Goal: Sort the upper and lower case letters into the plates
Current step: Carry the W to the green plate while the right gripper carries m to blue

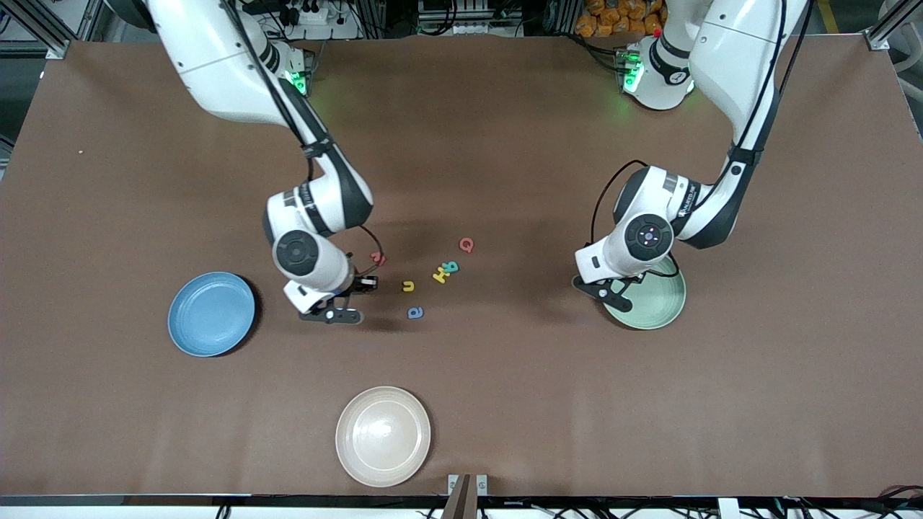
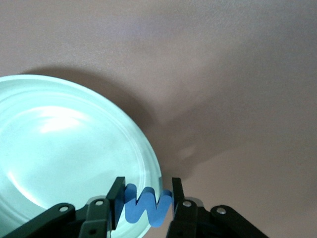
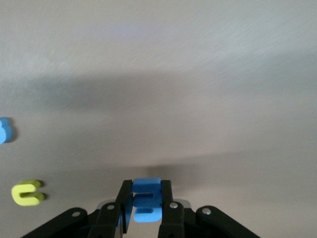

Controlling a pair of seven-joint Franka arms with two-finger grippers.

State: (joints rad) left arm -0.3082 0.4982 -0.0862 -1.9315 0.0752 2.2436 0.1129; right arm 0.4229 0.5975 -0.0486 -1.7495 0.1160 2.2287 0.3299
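Front view, left to right. The sky-blue plate (image 1: 211, 314) is seen at lower left of centre, nothing in it. Just beside it, the right gripper (image 1: 333, 315) is low at the table, fingers clamped on a small blue letter (image 3: 146, 199). Mid-frame on the table (image 1: 505, 396) lie a red letter (image 1: 378, 256), yellow u (image 1: 408, 286), blue a (image 1: 415, 312), yellow H (image 1: 440, 275), teal R (image 1: 450, 267) and red Q (image 1: 466, 245). The cream plate (image 1: 383, 436) sits at bottom centre. At right, the left gripper (image 2: 147, 204) is held over the mint plate's (image 1: 652, 299) rim, pinching a blue W (image 2: 146, 205).

A robotics lab: two white robot arms (image 1: 317, 209) bolted to a brown-covered table (image 1: 505, 404), aluminium framing (image 1: 43, 29) at the corners, cables and power strips (image 1: 310, 11) along the edge by the bases
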